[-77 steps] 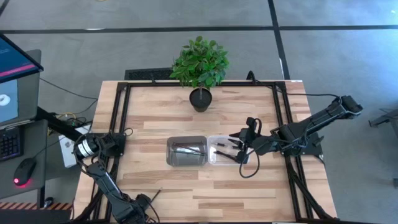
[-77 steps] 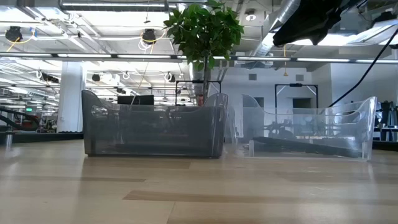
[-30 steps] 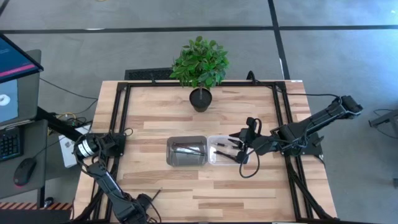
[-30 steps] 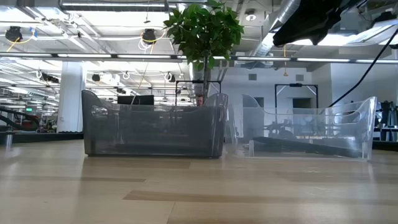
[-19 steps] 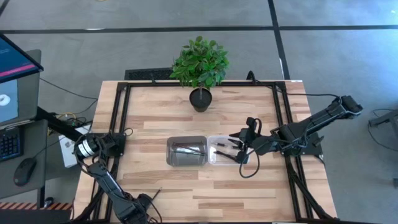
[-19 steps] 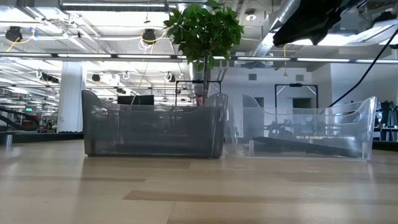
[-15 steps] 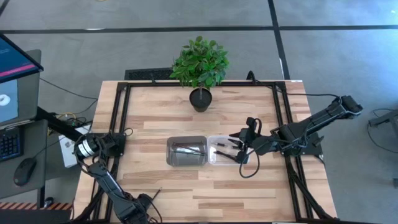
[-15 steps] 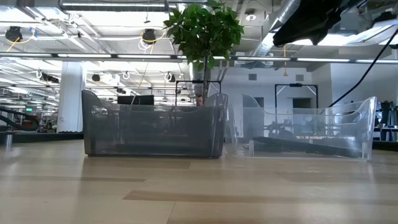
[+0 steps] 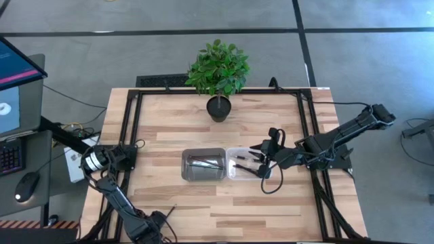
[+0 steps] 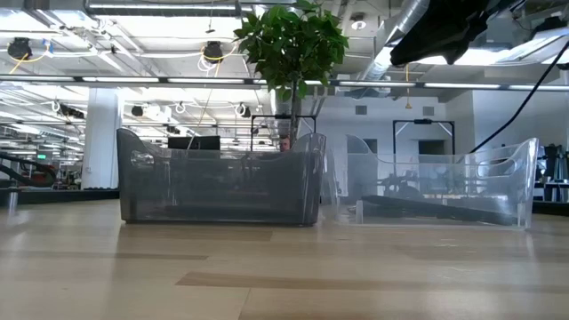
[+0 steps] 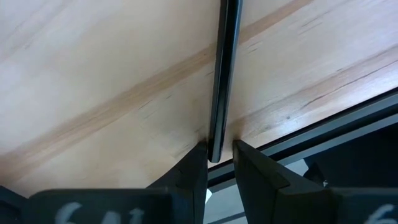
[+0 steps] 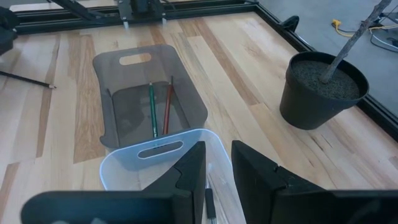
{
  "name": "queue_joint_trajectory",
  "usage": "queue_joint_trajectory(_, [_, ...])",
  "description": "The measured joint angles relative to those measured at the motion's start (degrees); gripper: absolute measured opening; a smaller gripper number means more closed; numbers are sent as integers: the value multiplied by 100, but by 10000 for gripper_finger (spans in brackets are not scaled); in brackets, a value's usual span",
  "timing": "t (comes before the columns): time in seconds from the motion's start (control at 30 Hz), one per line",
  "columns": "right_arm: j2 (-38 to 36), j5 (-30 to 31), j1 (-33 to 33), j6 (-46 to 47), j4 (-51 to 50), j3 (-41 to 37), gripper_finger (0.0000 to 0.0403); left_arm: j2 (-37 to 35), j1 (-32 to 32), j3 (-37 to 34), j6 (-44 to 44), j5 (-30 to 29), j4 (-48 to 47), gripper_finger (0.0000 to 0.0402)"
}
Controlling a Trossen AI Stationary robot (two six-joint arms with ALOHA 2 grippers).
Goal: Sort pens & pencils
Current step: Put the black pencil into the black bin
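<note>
At the table's near edge, left of centre, my left gripper (image 9: pixel 161 222) (image 11: pixel 219 152) points steeply down, parted around a thin dark pencil (image 9: pixel 170 211) (image 12: pixel 28 78). A grey bin (image 9: pixel 203 165) at mid-table has a green pencil (image 12: pixel 152 109) and a red pencil (image 12: pixel 168 104) lying on its floor. The clear bin (image 9: pixel 243 165) beside it holds dark pens (image 9: pixel 247 168). Above the clear bin's right end hangs my right gripper (image 9: pixel 262 163) (image 12: pixel 215 177), its fingers a little apart, touching nothing. My left gripper has the pencil's near end (image 11: pixel 216 144) between its two parted fingers, not yet pinched, coming from above and pointing steeply down. The pencil runs away from the fingers toward the table's far right, low along the wood. Whether its far end rests on the table, I cannot tell.
A potted plant (image 9: pixel 218 107) stands at the far middle of the table, its pot (image 12: pixel 323 87) beyond the bins. A black frame (image 9: pixel 132 129) runs round the tabletop. The bare wood between my left gripper and the bins is free.
</note>
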Motion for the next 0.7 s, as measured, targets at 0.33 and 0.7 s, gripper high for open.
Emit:
queue_joint_trajectory(0.33, [0, 0, -2, 0, 0, 0, 102, 4, -2, -4, 10, 73, 18, 67])
queue_joint_trajectory(0.7, [0, 0, 0, 0, 0, 0, 102, 7, -2, -6, 136, 156, 33, 67])
